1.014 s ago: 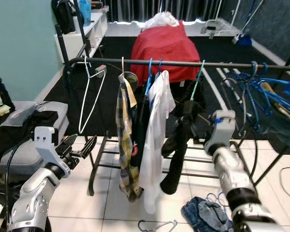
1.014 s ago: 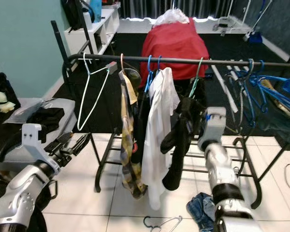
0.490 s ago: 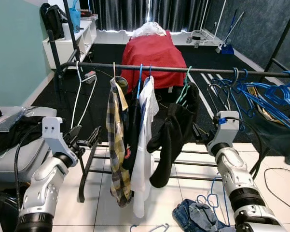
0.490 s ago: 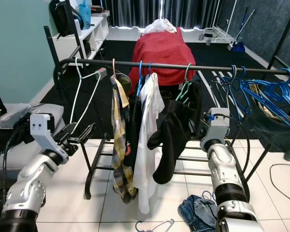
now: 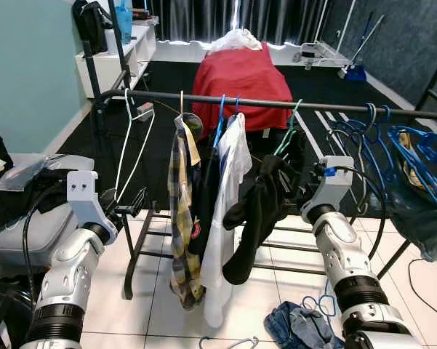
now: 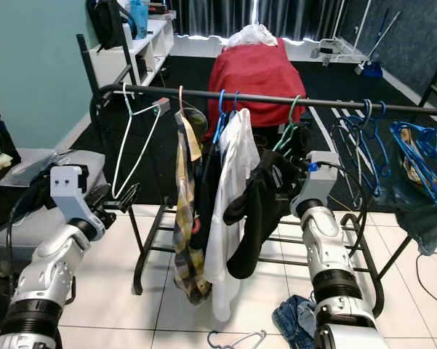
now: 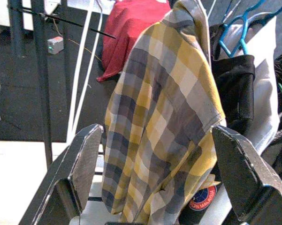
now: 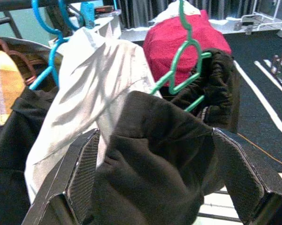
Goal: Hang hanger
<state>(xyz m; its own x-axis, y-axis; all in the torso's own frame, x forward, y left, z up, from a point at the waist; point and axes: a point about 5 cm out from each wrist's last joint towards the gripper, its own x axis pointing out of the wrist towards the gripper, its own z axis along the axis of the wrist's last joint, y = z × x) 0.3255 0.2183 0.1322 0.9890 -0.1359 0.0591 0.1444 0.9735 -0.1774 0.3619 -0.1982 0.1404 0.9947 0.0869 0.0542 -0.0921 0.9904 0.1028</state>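
Observation:
A black clothes rail (image 5: 334,107) carries an empty white hanger (image 5: 134,145) at its left end, a plaid shirt (image 5: 182,218), a white shirt (image 5: 229,196) on a blue hanger, and a black garment (image 5: 251,218) on a green hanger (image 8: 183,65). Several blue hangers (image 5: 422,153) crowd the right end. My left gripper (image 5: 133,201) is open, below the white hanger and left of the plaid shirt (image 7: 164,117). My right gripper (image 8: 159,183) is open, pushed up against the black garment (image 8: 155,140); in the eye views that garment hides its fingers.
A loose hanger (image 5: 229,342) lies on the tiles in front of the rack, beside a heap of jeans (image 5: 298,329). A grey seat piled with dark clothes (image 5: 29,211) is at my left. The rack's lower bars (image 5: 276,249) cross behind the clothes. A red-draped shape (image 5: 243,73) stands beyond.
The whole view has shifted with my head. My left gripper has moved a little toward the rack's left post. The right arm stays by the black garment.

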